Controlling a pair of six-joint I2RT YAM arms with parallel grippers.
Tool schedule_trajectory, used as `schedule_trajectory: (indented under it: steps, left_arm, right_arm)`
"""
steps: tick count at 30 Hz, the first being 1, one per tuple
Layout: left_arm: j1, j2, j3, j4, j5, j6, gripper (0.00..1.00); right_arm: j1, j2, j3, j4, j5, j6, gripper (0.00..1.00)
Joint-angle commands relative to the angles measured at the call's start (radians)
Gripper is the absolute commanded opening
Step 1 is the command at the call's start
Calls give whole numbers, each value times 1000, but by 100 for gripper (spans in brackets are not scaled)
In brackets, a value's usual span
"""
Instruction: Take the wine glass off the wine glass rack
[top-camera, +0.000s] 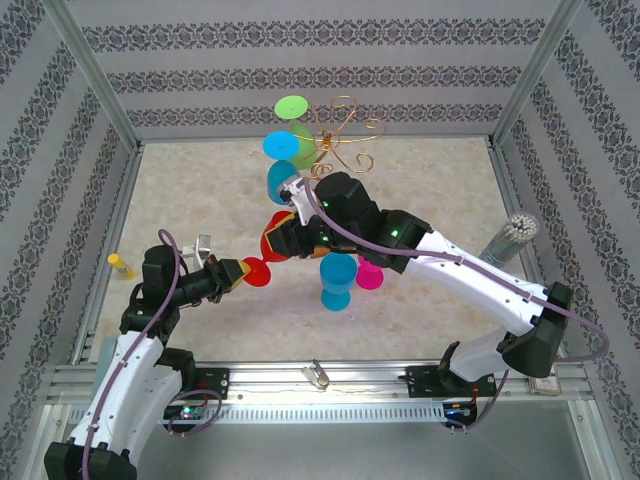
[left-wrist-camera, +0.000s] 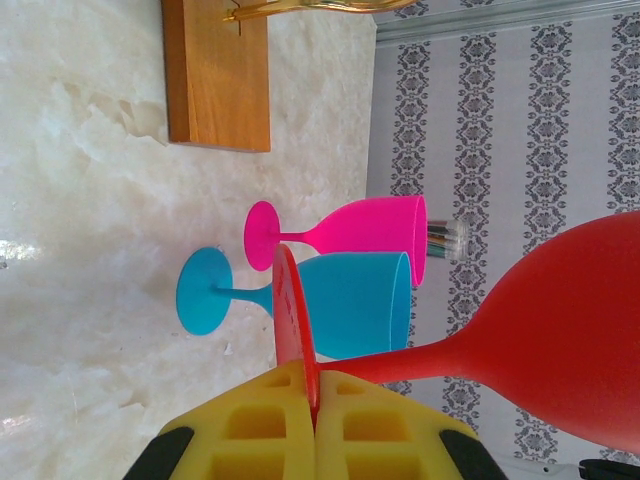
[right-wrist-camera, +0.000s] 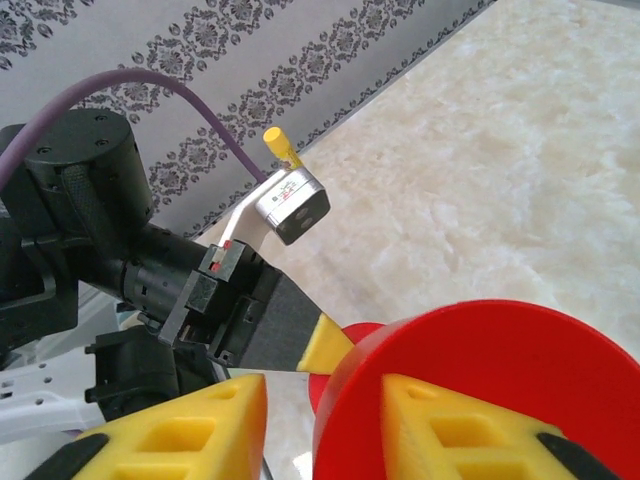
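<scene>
The left tool (left-wrist-camera: 315, 405) is clenched on the foot of the red glass (left-wrist-camera: 560, 340), holding it clear of the rack (top-camera: 340, 130) above the worktop (top-camera: 440, 180). The right tool (right-wrist-camera: 322, 395) is released, its fingers straddling the bowl's wall.

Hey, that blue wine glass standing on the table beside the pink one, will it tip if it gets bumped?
Probably: the blue wine glass carries a wide bowl on a thin stem over a smaller foot, so a high push likely topples it. It looks like opaque plastic, so probably light and unlikely to shatter.
</scene>
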Motion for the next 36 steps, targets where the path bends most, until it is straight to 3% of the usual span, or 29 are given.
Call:
schedule_trajectory:
  steps: [1, 9, 16, 19, 25, 36]
  left_arm:
    - [6, -2, 20, 2, -3, 33, 0]
    - [6, 7, 28, 2, -10, 38, 0]
    - [6, 7, 45, -10, -23, 39, 0]
    - [6, 5, 53, -17, -30, 39, 13]
    - [6, 3, 61, -20, -36, 38, 18]
    - [6, -9, 68, -32, -50, 30, 41]
  right_arm:
    - [-7, 8, 33, -2, -27, -14, 29]
    - [-6, 14, 36, -12, -32, -23, 0]
    - [-7, -3, 27, -12, -32, -19, 0]
    - [-5, -17, 21, -11, -26, -15, 0]
    - [-3, -52, -6, 0, -6, -4, 0]
    - [4, -102, -36, -13, 49, -6, 0]
